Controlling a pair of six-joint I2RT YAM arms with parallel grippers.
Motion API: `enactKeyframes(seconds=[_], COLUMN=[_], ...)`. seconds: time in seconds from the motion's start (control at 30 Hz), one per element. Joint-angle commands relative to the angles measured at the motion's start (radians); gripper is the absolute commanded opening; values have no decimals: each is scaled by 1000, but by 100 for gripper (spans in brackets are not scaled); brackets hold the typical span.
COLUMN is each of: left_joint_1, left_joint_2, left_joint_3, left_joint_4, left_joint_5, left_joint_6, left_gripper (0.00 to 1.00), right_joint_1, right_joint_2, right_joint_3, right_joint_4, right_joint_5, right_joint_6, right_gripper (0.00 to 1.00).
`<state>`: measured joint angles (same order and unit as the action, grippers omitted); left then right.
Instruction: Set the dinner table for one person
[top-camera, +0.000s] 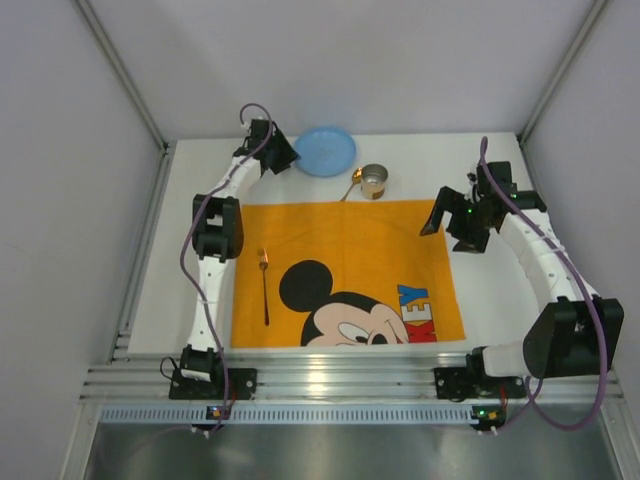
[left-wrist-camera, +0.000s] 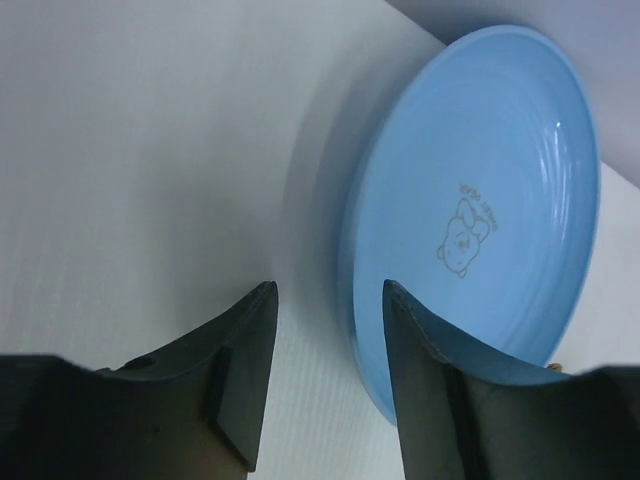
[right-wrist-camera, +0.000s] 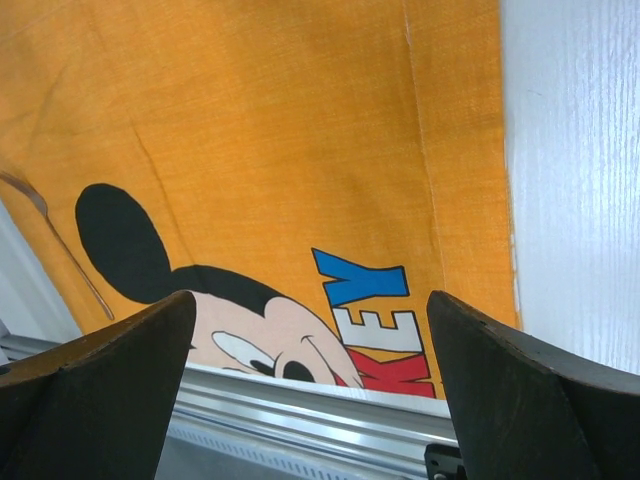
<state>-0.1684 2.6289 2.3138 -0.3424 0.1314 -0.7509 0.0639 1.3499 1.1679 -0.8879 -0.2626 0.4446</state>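
Observation:
The white dinner table (top-camera: 165, 270) carries an orange Mickey Mouse cloth (top-camera: 345, 270) in its middle. A gold fork (top-camera: 264, 285) lies on the cloth's left side. A blue plate (top-camera: 325, 150) sits on the bare table behind the cloth, and a gold cup (top-camera: 374, 181) with a spoon (top-camera: 352, 185) stands to its right. My left gripper (top-camera: 280, 155) is open and empty at the plate's left rim. In the left wrist view the gripper (left-wrist-camera: 325, 300) straddles the edge of the plate (left-wrist-camera: 480, 210). My right gripper (top-camera: 445, 212) is open and empty above the cloth's right edge (right-wrist-camera: 280, 150).
An aluminium rail (top-camera: 330, 375) runs along the near edge of the table and also shows in the right wrist view (right-wrist-camera: 300, 410). Grey walls close in the back and both sides. The fork's tip shows at the left of the right wrist view (right-wrist-camera: 60, 250).

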Motion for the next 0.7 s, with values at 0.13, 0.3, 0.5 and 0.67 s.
enactKeyframes(seconds=[0.13, 0.3, 0.5, 0.67], left_joint_1=[6, 30, 92, 87], left_joint_2=[55, 33, -128, -350], left_joint_3=[35, 47, 9, -131], left_joint_4=[34, 54, 88, 60], left_joint_5=[40, 28, 56, 171], left_joint_6=[-36, -68, -51, 67], left_gripper=[17, 0, 0, 0], right_joint_1=[-18, -22, -24, -24], right_joint_2=[37, 37, 38, 87], right_joint_3=[65, 53, 72, 137], right_joint_4=[-13, -5, 10, 47], right_joint_5=[-1, -7, -27, -62], right_joint_6=[-21, -24, -23, -6], right_gripper=[100, 100, 100, 100])
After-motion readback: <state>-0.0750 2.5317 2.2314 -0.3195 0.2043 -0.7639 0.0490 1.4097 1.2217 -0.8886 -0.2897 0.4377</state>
